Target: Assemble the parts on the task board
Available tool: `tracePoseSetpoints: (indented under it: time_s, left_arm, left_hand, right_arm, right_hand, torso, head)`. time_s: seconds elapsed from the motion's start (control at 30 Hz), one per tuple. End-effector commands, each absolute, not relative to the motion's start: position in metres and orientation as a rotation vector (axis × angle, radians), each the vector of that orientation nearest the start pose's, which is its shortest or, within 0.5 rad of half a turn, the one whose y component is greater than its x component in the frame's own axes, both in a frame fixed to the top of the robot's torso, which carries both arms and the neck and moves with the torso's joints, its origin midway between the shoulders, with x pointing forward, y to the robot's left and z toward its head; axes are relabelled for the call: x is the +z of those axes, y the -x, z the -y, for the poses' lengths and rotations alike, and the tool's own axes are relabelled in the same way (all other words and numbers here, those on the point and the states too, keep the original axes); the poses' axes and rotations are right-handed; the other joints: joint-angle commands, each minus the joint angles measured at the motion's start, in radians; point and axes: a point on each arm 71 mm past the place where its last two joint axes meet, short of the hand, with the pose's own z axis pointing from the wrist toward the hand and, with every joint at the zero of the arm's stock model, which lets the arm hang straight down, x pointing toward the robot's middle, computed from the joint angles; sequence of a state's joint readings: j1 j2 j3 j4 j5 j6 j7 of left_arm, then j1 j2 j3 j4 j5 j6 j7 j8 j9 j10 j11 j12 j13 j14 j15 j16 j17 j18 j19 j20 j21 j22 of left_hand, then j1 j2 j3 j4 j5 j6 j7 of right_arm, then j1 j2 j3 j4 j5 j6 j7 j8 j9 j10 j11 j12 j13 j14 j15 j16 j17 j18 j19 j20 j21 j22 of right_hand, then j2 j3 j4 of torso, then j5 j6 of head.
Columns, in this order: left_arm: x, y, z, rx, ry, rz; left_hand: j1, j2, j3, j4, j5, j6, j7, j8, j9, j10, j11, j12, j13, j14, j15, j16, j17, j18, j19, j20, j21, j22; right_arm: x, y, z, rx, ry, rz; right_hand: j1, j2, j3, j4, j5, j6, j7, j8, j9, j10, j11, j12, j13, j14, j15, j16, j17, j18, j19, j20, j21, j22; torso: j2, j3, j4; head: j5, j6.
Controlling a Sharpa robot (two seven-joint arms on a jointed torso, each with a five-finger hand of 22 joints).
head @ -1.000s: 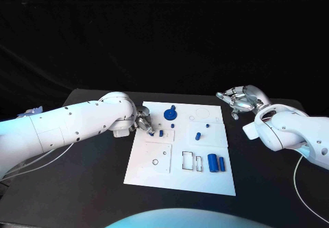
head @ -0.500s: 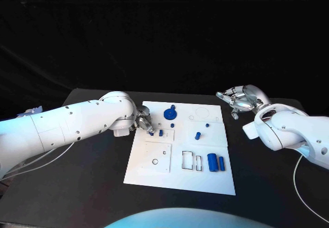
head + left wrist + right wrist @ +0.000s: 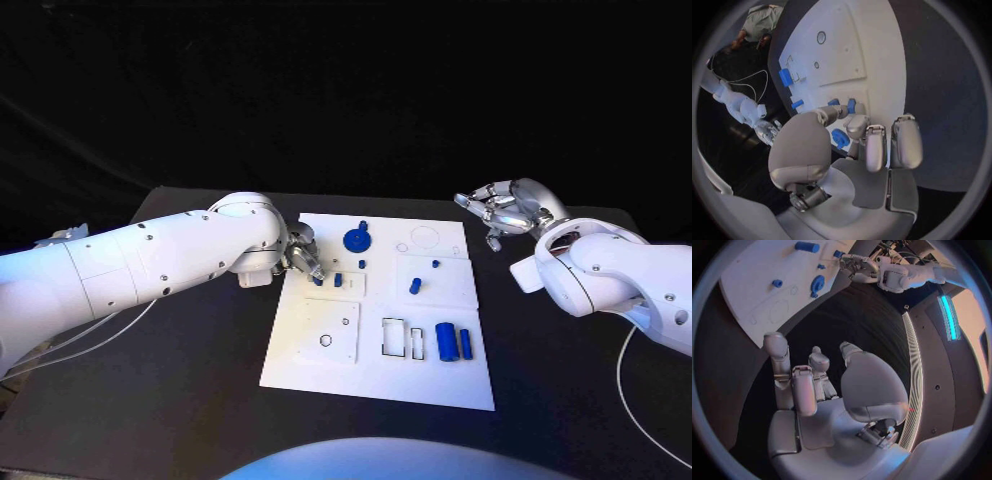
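No text, label, brand, number or sign can be read anywhere.

1. We see the task board (image 3: 378, 350) as a smooth, matt white plate, like plastic or card; we cannot tell which.
2. The blue parts (image 3: 446, 342) look like smooth plastic with a slight sheen.
3. The table (image 3: 173, 400) has a dull black, matt top.
4. The left hand (image 3: 854, 150) and right hand (image 3: 817, 390) have satin silver shells that look like brushed metal or coated plastic.
5. The arms (image 3: 144, 265) wear glossy white plastic casings.
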State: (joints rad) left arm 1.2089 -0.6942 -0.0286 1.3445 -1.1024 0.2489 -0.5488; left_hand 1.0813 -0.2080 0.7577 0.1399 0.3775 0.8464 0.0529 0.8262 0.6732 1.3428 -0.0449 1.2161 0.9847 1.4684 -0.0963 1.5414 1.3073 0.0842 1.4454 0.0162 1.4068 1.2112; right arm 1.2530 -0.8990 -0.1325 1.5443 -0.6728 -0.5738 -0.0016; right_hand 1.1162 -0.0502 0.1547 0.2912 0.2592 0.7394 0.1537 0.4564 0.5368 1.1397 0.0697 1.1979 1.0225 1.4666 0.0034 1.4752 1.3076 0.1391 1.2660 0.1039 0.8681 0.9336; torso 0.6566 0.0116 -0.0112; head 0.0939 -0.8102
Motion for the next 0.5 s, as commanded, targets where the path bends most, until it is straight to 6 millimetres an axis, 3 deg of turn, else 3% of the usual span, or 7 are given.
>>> tracePoseSetpoints:
  time_s: [0.03,0.5]
  left_arm:
    - [-0.2388,-0.5023,-0.1952,-0.309,0.116,-2.434]
    - [-0.2398,-0.5039,-0.1961,-0.300,0.120,-2.438]
  left_hand:
    - [0.000,0.008,-0.003,-0.005,0.000,0.030,-0.029,0.001,0.000,0.005,-0.001,0.006,0.000,0.087,-0.006,0.004,0.201,-0.014,0.000,-0.008,-0.002,0.000]
    - [-0.031,0.002,-0.071,0.040,-0.002,0.044,-0.032,-0.003,-0.024,0.008,-0.004,0.008,0.006,0.088,-0.008,0.007,0.207,-0.015,0.002,-0.010,-0.003,0.001]
  right_arm:
    - [-0.1889,-0.4850,0.2417,0.885,-0.655,-1.603]
    - [-0.1888,-0.4848,0.2417,0.886,-0.655,-1.602]
  right_hand:
    - [0.005,0.006,-0.005,0.001,0.006,-0.008,0.000,0.002,-0.001,-0.006,0.003,0.005,-0.001,0.052,-0.007,-0.006,0.061,0.010,0.001,-0.005,-0.004,0.000]
    - [0.005,0.007,-0.006,0.001,0.006,-0.008,0.000,0.002,-0.002,-0.005,0.003,0.006,0.000,0.053,-0.007,-0.004,0.064,0.010,0.002,-0.005,-0.003,0.001]
  torso:
    - [0.001,0.0003,0.0000]
    - [0.000,0.0004,-0.0003]
  head:
    - [-0.001,0.000]
    - [-0.002,-0.001]
